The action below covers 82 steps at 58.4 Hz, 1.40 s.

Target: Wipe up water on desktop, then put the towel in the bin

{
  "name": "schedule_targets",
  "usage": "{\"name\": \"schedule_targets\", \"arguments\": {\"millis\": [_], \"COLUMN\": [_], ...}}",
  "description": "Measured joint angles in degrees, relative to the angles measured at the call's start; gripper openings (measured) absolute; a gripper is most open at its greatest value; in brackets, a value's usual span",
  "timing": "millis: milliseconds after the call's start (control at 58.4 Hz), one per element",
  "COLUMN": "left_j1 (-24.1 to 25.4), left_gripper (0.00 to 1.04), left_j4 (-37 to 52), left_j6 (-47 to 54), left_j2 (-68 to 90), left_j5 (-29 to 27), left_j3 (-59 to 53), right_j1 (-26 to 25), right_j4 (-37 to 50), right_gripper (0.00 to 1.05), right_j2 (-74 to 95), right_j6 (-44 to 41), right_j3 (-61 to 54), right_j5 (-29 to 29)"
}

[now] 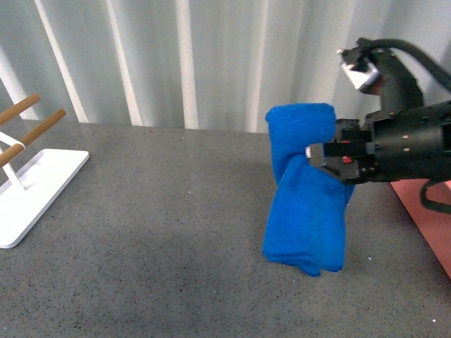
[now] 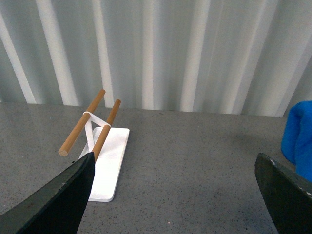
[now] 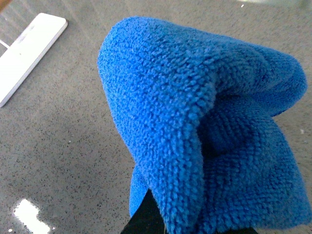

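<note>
Front view: right tool (image 1: 328, 158) grips towel (image 1: 306, 225) outside bin (image 1: 427, 211).

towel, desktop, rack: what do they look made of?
towel: soft microfiber-type cloth, matte. The fuzzy looped pile shows close up.
desktop: stone or a stone-look composite, can't tell which. Grey with fine speckles, and faintly glossy going by the light glare.
rack: smooth white base, probably painted metal or plastic. The rods look like wood, tan and matte.
</note>
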Motion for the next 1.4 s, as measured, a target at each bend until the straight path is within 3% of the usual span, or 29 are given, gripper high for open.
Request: {"name": "schedule_targets", "arguments": {"millis": [257,462,976,1130,1404], "left_j1": [0.0,0.0,0.0,0.0,0.0], "left_gripper": [0.98,0.98,0.98,0.98,0.98], "left_j4": [0.0,0.0,0.0,0.0,0.0], "left_j6": [-0.02,-0.02,-0.02,-0.02,-0.02], "left_j2": [0.0,0.0,0.0,0.0,0.0], "left_j5": [-0.02,0.0,-0.02,0.0,0.0], "left_j3": [0.0,0.0,0.0,0.0,0.0], "right_j1": [3.32,3.13,-4.9,-6.91,-5.86], "right_j4": [-4.5,-5.27,-5.84,-6.95,-5.03], "right_gripper": [0.04,0.04,0.04,0.04,0.04], "right_j2": [10.01,17.27,19.87,22.21,29.7], "right_j6": [0.37,1.77,-6.05,-10.99,-13.88], "right_j3": [9.57,8.5,5.2,10.16,21.99], "right_j5": [-0.79,-1.55,0.42,5.95,6.6]}}
